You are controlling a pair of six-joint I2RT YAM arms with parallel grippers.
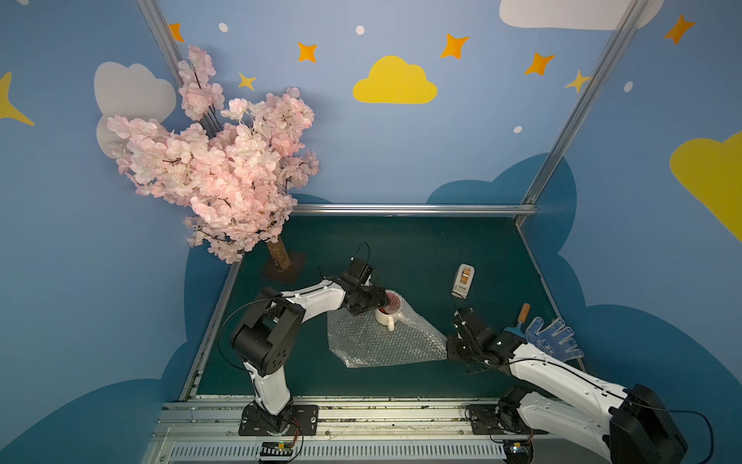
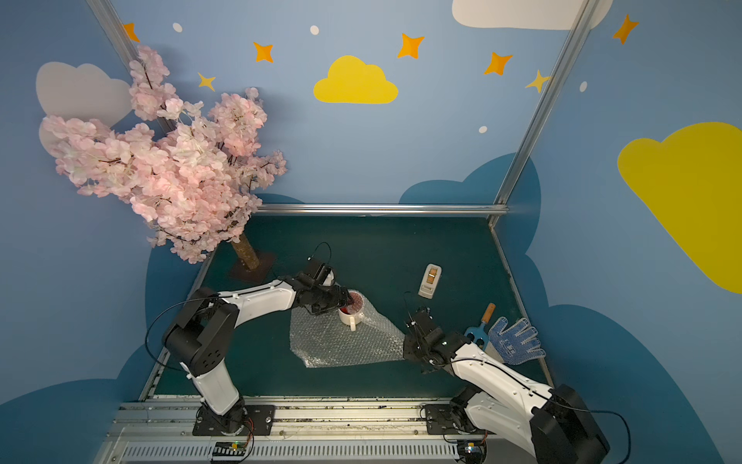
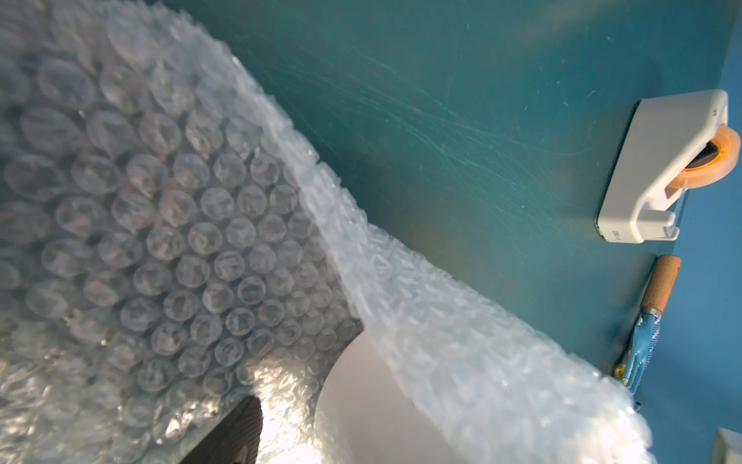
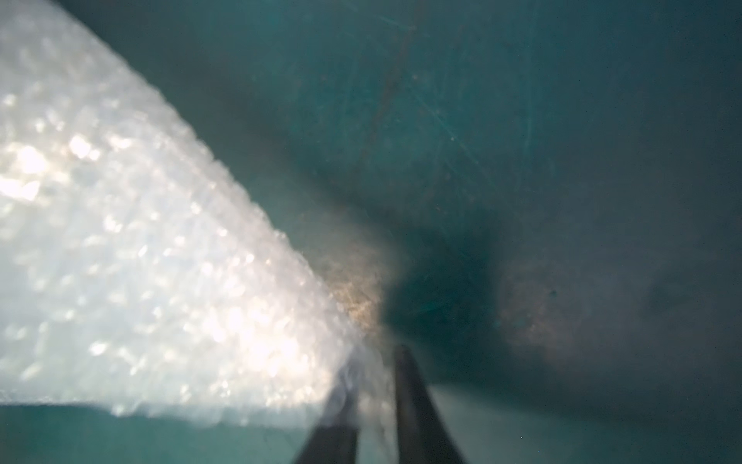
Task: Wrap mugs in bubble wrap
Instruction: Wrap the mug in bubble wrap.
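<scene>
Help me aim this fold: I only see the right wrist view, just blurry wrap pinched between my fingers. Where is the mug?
Observer: The mug stands upright on the far part of the bubble wrap, handle toward the robot bases.
Operator: Is its mouth covered?
Observer: Yes, wrap lies over it; the red inside shows through the bubbles.
Operator: And the left arm?
Observer: The left gripper is right at the mug's rim.
</scene>
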